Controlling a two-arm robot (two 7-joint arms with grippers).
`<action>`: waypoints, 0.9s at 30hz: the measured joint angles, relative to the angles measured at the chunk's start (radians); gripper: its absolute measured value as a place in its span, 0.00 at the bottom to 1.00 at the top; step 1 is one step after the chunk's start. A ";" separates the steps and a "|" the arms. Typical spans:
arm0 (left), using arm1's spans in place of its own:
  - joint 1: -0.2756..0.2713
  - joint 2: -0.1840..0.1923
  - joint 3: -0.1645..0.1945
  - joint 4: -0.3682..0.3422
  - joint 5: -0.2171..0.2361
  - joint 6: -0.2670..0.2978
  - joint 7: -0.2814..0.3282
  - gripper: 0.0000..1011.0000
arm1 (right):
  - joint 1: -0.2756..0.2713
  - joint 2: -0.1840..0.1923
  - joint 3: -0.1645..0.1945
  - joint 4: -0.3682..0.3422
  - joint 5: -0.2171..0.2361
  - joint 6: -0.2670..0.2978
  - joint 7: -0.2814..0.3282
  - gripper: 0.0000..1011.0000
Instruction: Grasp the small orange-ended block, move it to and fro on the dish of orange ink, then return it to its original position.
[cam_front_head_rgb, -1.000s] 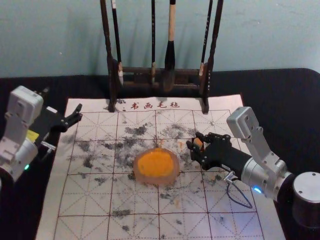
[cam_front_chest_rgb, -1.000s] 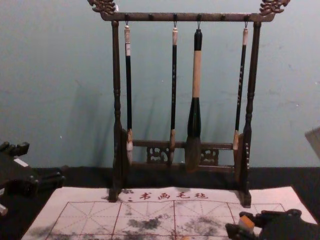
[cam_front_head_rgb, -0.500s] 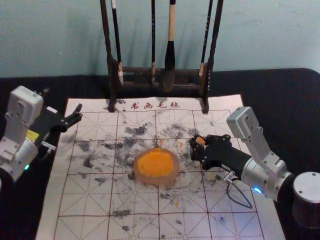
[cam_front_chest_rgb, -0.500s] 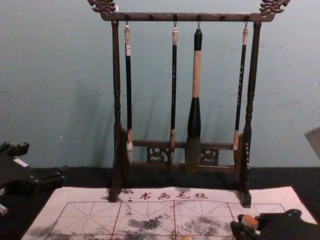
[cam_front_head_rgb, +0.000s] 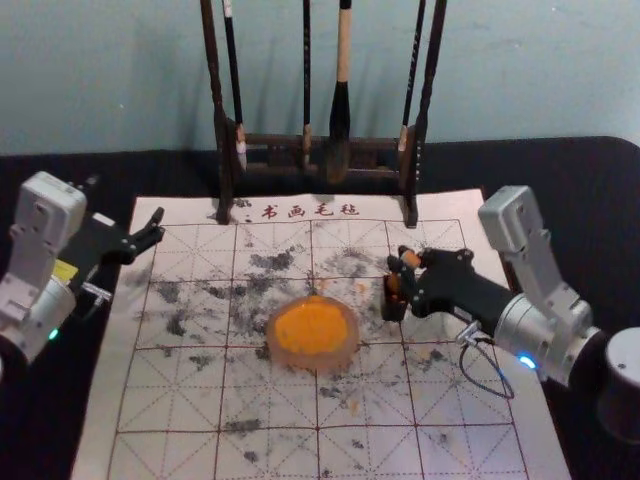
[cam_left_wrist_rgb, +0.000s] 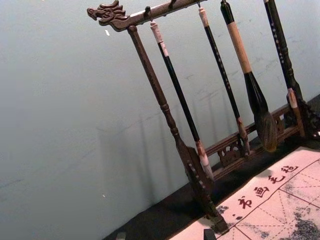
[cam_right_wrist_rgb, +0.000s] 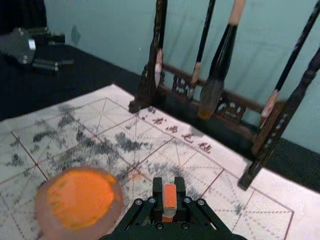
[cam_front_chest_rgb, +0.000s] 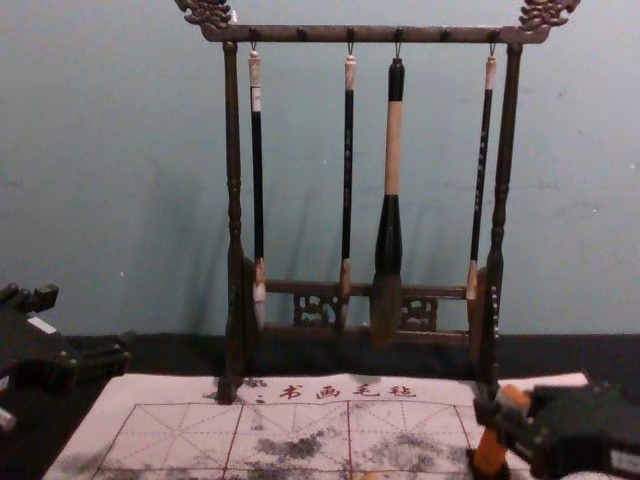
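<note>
My right gripper (cam_front_head_rgb: 403, 276) is shut on the small orange-ended block (cam_front_head_rgb: 411, 258), to the right of the dish of orange ink (cam_front_head_rgb: 312, 332). From the wrist, the right gripper (cam_right_wrist_rgb: 169, 187) pinches the block (cam_right_wrist_rgb: 170, 195), its orange end face up. The chest view shows the block (cam_front_chest_rgb: 490, 452) as a long orange piece, slightly tilted, its lower end at a small dark holder (cam_front_head_rgb: 394, 306); whether it touches the holder I cannot tell. Parked at the mat's far left corner is my left gripper (cam_front_head_rgb: 148, 237), open, nothing between its fingers.
A dark wooden rack (cam_front_chest_rgb: 234, 200) with several hanging brushes stands behind the ink-stained gridded mat (cam_front_head_rgb: 170, 400). The mat lies on a black tabletop (cam_front_head_rgb: 570, 200). Ink-stained mat lies around the dish.
My right gripper has risen with the block, shifting slightly rightward in the head view. More of the block's orange length shows below the fingers, and the dark holder has come into sight. The left arm is still.
</note>
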 joint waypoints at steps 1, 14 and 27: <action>0.000 0.000 0.000 0.000 0.000 0.000 0.000 0.99 | 0.000 0.000 0.000 0.000 0.000 0.000 0.000 0.11; 0.000 0.000 0.000 0.000 0.000 0.000 0.000 0.99 | 0.066 0.029 0.040 -0.046 0.086 0.078 0.107 0.11; 0.000 0.000 0.000 0.000 0.000 0.000 0.000 0.99 | 0.270 0.001 -0.081 0.141 0.138 0.109 0.298 0.11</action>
